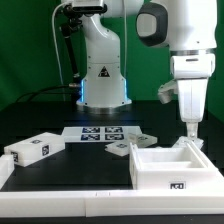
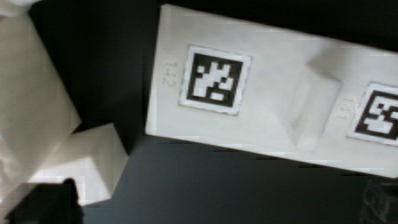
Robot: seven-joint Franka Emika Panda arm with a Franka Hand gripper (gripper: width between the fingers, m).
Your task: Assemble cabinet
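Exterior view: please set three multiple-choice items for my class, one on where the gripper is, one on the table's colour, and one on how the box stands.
1. Where is the gripper?
A. low at the exterior view's left
B. above the box, at the exterior view's right
C. behind the arm's base

2. What colour is the table?
A. black
B. white
C. brown

3. How does the box stand?
A. upside down
B. upright, open side up
C. lifted off the table

Answers:
1 B: the fingers hang over the box's far right corner.
2 A: the surface around the white parts is dark.
3 B: its rim and hollow face upward, and its base rests on the table.
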